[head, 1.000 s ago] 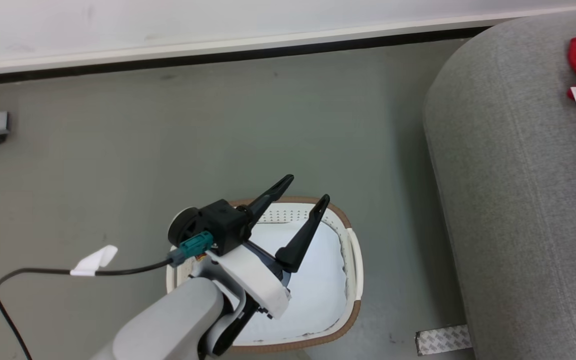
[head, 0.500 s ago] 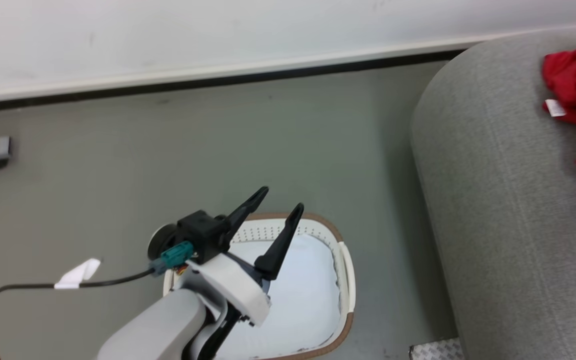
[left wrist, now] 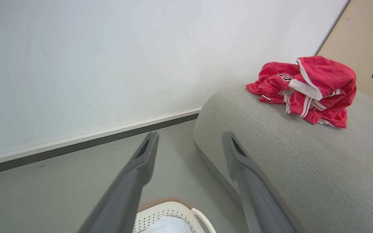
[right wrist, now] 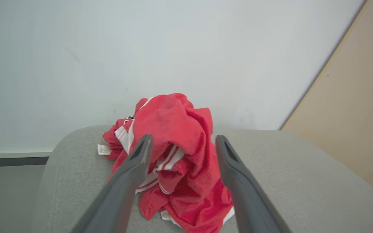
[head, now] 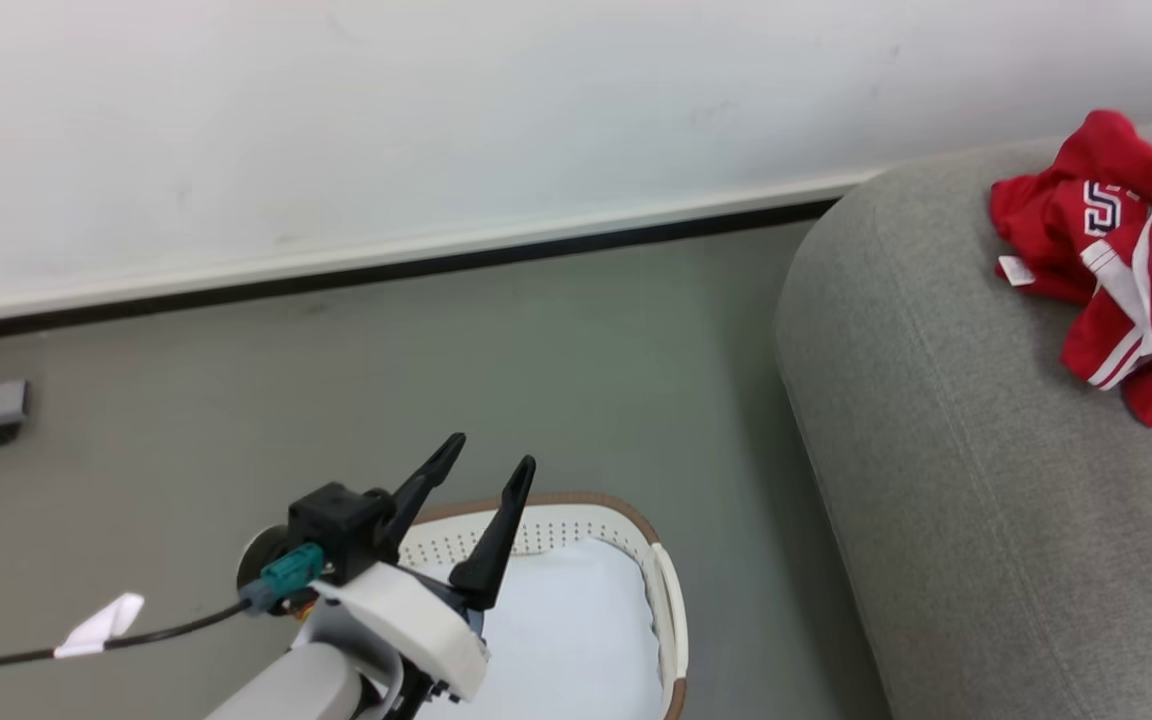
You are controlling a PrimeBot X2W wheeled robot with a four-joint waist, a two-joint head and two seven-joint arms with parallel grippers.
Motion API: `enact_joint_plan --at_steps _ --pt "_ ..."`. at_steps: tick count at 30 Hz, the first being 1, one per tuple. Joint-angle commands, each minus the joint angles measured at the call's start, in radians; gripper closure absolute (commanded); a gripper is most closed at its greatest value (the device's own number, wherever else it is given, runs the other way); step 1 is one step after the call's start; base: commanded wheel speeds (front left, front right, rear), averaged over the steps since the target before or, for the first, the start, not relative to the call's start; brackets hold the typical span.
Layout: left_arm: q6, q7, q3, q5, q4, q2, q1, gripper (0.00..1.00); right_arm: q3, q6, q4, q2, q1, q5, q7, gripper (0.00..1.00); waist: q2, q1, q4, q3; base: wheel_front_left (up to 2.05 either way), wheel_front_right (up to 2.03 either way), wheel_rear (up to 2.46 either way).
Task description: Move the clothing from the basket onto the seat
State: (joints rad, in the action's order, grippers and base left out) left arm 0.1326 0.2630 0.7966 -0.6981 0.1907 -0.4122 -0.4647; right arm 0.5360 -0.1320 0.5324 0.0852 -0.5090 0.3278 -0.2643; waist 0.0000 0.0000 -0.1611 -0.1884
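Red clothing [head: 1116, 270] sits bunched on the grey seat [head: 986, 520], upper right of the head frame; basket [head: 671, 610] at bottom centre shows its pale pad [head: 556, 640]. Left gripper [head: 492, 451] hangs above it, fingers apart, empty. Right gripper [right wrist: 183, 139] is spread wide too, with the heap showing between its fingers in the wrist frame. My worry: a loose fold snags a finger on pull-back and drags the pile off the rounded edge

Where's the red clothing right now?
The clothing lies bunched on the seat, at the head view's upper right, near the wall, well apart from the basket.
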Motion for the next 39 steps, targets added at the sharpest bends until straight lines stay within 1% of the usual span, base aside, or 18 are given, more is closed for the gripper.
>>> enact_joint_plan --at_steps 1,7,12,20,24,26,32,39 --pt "0.003 0.002 -0.007 0.008 -0.002 -0.005 0.015 0.0 -0.011 0.003 -0.016 -0.003 0.022 -0.007 0.0 0.0 0.0 0.0 0.003 0.017 0.0 0.0 0.0" --pt "0.021 0.001 -0.063 0.041 -0.021 -0.001 0.078 0.0 -0.156 0.003 -0.17 -0.022 0.165 -0.091 0.0 0.0 0.0 0.0 0.02 0.059 0.0 0.0 0.0" --pt "0.039 0.001 -0.141 0.059 -0.035 0.01 0.145 0.0 -0.287 0.003 -0.265 -0.033 0.252 -0.174 0.0 0.0 0.0 0.0 0.044 0.086 0.0 0.0 0.0" --pt "0.053 0.002 -0.307 0.125 -0.034 0.051 0.285 0.0 -0.432 0.003 -0.344 -0.033 0.381 -0.272 0.0 0.0 0.0 0.0 0.1 0.139 0.0 0.0 0.0" --pt "0.041 0.002 -0.387 0.175 -0.008 0.076 0.361 0.0 -0.467 0.003 -0.353 -0.033 0.428 -0.299 0.0 0.0 0.0 0.0 0.123 0.166 0.0 0.0 0.0" --pt "0.026 0.002 -0.424 0.195 0.002 0.091 0.39 0.0 -0.478 0.003 -0.346 -0.034 0.448 -0.295 0.0 0.0 0.0 0.0 0.133 0.176 0.0 0.0 0.0" --pt "-0.031 0.002 -0.522 0.27 0.021 0.142 0.454 0.0 -0.492 0.003 -0.322 -0.034 0.488 -0.305 0.0 0.0 0.0 0.0 0.154 0.197 0.0 0.0 0.0" --pt "-0.089 0.002 -0.606 0.347 0.022 0.199 0.492 0.0 -0.492 0.003 -0.294 -0.034 0.497 -0.312 0.0 0.0 0.0 0.0 0.167 0.207 0.0 0.0 0.0"
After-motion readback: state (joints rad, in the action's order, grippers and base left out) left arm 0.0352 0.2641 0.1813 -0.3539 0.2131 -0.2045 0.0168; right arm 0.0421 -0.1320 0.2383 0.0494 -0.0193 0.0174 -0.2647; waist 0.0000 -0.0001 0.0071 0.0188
